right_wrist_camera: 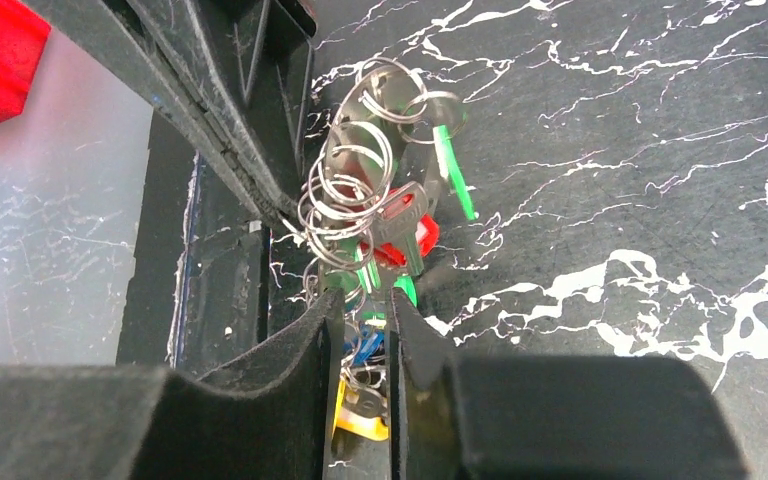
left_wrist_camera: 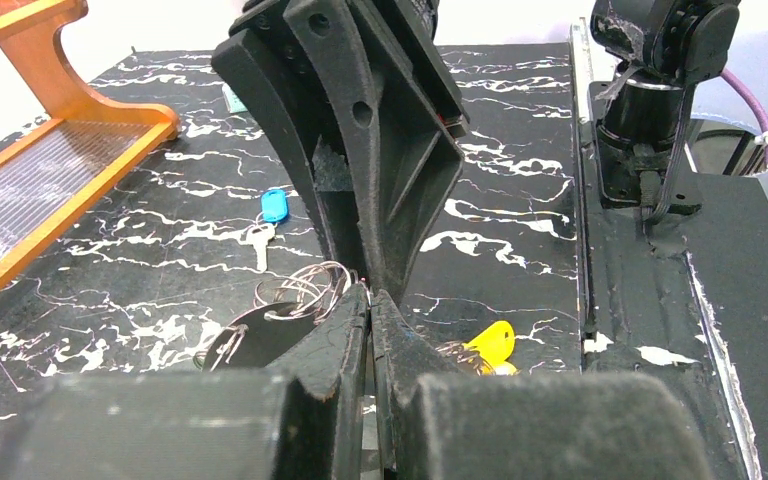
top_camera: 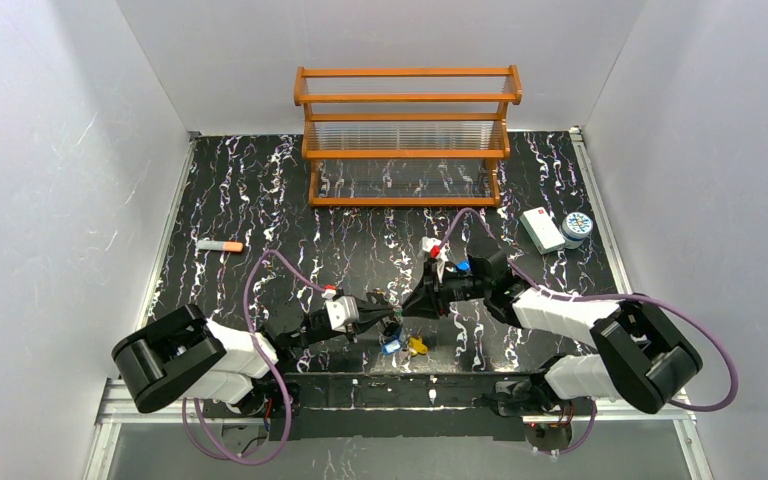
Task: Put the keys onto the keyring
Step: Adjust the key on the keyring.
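Note:
The keyring is a thin silver loop hung with small split rings, and shows as wire coils in the left wrist view. My left gripper is shut on that wire well above the table. Green and red keys dangle from the rings. My right gripper faces the left one tip to tip, its jaws slightly apart with nothing clamped. Through the gap I see a blue key and a yellow key lower down. In the top view both grippers meet over the key cluster.
A separate blue key lies on the black marbled table. A wooden rack stands at the back. A white box and a round tin sit at the right, and an orange-tipped stick at the left.

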Tool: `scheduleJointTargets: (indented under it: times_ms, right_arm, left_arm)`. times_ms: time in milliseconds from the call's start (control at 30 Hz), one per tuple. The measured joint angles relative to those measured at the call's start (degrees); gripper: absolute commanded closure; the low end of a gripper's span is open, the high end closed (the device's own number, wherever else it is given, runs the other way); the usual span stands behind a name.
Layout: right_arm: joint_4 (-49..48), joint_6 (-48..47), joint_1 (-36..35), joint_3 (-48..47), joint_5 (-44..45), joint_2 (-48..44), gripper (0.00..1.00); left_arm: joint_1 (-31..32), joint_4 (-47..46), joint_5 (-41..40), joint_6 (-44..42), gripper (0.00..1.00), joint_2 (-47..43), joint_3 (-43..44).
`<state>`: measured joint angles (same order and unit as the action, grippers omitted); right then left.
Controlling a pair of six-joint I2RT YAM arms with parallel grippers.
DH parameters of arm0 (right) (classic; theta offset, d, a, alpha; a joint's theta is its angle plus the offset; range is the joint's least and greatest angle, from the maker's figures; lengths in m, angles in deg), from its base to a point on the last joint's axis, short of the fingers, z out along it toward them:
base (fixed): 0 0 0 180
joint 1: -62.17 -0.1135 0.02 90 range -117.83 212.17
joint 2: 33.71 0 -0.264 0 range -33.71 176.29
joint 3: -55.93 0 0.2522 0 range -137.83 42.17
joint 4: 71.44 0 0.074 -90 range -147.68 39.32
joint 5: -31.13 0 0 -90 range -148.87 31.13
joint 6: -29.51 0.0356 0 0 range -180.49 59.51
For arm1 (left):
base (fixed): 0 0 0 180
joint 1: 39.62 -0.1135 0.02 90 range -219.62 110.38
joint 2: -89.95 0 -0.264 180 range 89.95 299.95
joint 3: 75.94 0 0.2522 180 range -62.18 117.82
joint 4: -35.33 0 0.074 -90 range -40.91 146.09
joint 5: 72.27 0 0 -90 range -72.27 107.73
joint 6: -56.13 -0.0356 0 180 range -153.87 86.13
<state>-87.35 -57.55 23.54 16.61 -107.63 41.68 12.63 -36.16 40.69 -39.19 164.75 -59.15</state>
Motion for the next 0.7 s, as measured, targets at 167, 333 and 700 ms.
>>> scheduleJointTargets:
  times_ms: [167, 333, 700]
  right_arm:
    - [1.31, -2.62, 0.0, 1.44, 0.48, -3.74, 0.71]
    - [0.96, -5.35, 0.0, 2.14, -1.92, -5.95, 0.71]
    - [-4.26, -6.86, -1.18, 2.97, -5.46, -4.0, 0.69]
  left_arm:
    - [0.0, 0.0, -0.02, 0.02, 1.0, -0.68, -0.48]
    - [0.0, 0.02, -0.02, 0.02, 1.0, -0.68, -0.55]
    - [0.0, 0.02, -0.02, 0.02, 1.0, -0.68, -0.55]
